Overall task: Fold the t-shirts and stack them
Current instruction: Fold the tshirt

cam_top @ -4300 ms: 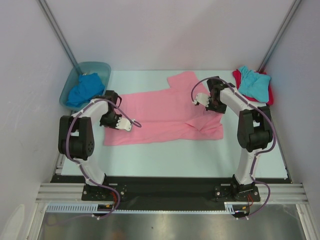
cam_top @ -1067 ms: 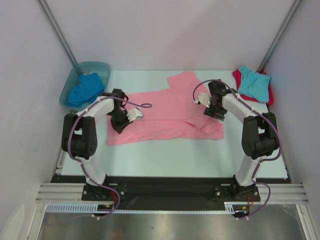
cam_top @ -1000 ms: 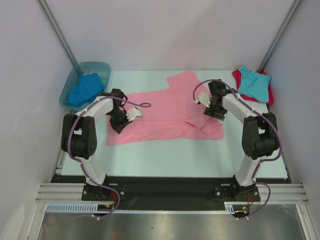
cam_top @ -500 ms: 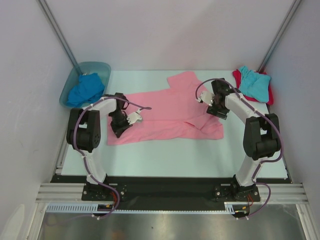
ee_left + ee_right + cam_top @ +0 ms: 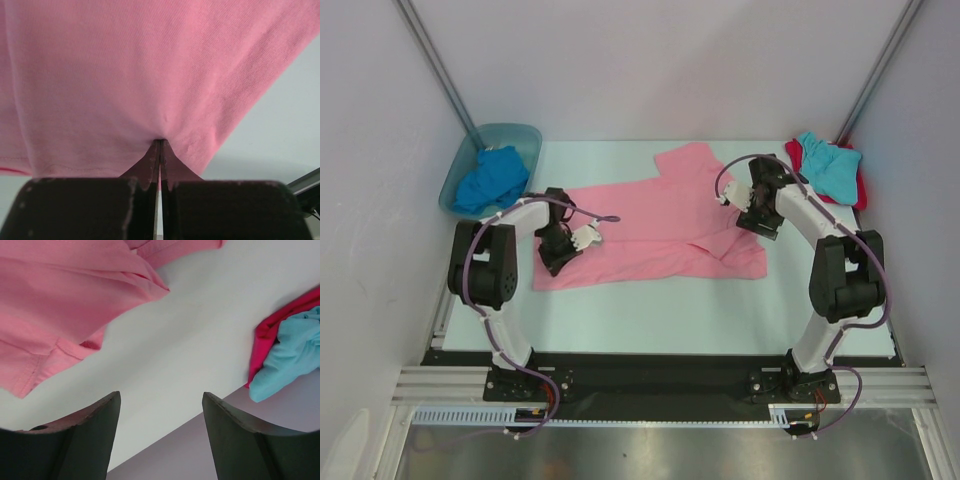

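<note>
At edge of pink t-shirt [image 5: 650, 225] | left gripper [image 5: 159, 146] clamps it | right gripper [image 5: 161, 396] spread wide, shifted outward beside it

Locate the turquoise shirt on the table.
In the top view, the turquoise shirt lies at the far right corner of the table, on top of the red shirt and to the right of the pink shirt.

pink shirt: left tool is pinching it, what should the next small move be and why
Probably move the right tool onto the edge of the pink shirt and close: the left tool is shut on the cloth, but the right one hangs open and empty over the table beside the shirt.
</note>
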`<act>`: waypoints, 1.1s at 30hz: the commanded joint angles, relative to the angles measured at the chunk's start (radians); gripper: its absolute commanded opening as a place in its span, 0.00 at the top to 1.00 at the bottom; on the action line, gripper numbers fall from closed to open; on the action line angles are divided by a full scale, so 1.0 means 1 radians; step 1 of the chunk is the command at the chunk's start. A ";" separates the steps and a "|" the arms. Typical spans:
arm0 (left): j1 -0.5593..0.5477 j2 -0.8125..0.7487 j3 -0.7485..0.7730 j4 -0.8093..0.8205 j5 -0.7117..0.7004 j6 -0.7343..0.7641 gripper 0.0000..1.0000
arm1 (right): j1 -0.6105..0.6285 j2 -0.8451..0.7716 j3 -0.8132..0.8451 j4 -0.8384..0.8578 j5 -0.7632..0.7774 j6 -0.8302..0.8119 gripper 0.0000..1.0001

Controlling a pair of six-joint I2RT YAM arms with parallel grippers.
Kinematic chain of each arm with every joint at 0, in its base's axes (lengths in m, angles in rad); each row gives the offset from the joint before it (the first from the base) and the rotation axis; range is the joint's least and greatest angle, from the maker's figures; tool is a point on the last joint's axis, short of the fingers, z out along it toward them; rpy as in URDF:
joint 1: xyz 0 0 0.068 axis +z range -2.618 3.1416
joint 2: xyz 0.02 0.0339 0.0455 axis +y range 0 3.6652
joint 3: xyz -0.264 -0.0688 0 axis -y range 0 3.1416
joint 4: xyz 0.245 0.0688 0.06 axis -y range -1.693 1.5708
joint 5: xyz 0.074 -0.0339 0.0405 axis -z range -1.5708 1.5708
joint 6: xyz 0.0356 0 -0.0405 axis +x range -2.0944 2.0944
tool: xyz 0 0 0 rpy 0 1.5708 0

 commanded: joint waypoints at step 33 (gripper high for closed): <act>0.094 0.058 0.046 0.021 -0.221 0.074 1.00 | 0.085 -0.018 -0.079 -0.150 -0.286 0.204 0.94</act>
